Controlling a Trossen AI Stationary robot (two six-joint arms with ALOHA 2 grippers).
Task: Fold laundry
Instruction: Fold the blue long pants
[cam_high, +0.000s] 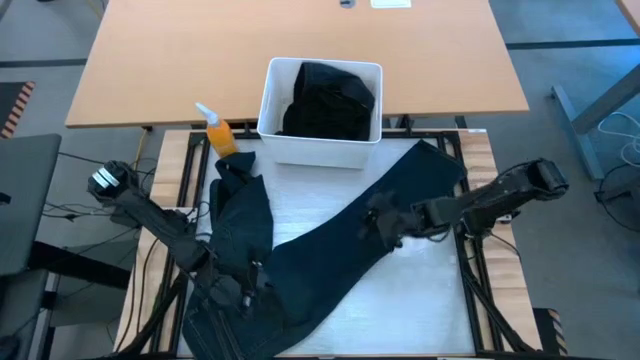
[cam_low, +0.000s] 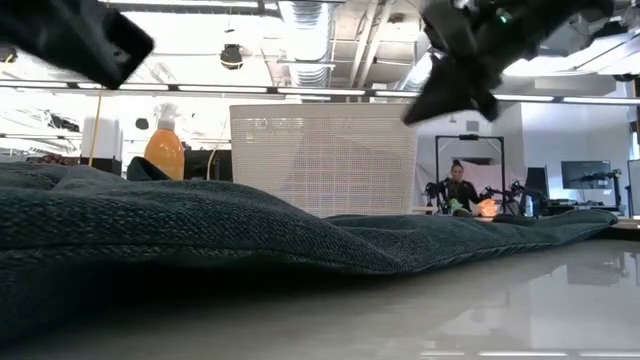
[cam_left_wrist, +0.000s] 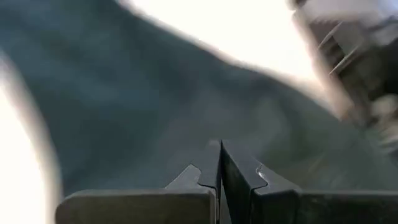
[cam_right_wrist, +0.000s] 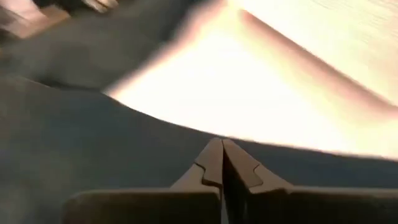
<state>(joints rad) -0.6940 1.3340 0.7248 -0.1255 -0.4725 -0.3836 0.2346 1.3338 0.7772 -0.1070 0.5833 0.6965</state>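
Navy trousers (cam_high: 330, 255): spread across the white table (cam_high: 420, 300), one leg running from the centre out toward 2 o'clock, the other bunched up toward 10 o'clock, the waist end heaped at about 7 o'clock.
Black clothing (cam_high: 328, 100): piled inside the white bin (cam_high: 320, 150), which stands at 12 o'clock, clear of the trousers' upper edge.
Orange spray bottle (cam_high: 220, 133): just beside the bin, at 11 o'clock.
Left gripper (cam_high: 248, 283): at 7 o'clock over the heaped cloth, fingers (cam_left_wrist: 239, 171) pressed together; whether cloth is pinched between them cannot be told.
Right gripper (cam_high: 383, 226): near the centre, at the edge of the long leg, fingers (cam_right_wrist: 239, 163) likewise pressed together; any hold on the cloth cannot be told.
Person (cam_low: 460, 188): far off in the room beyond the table.
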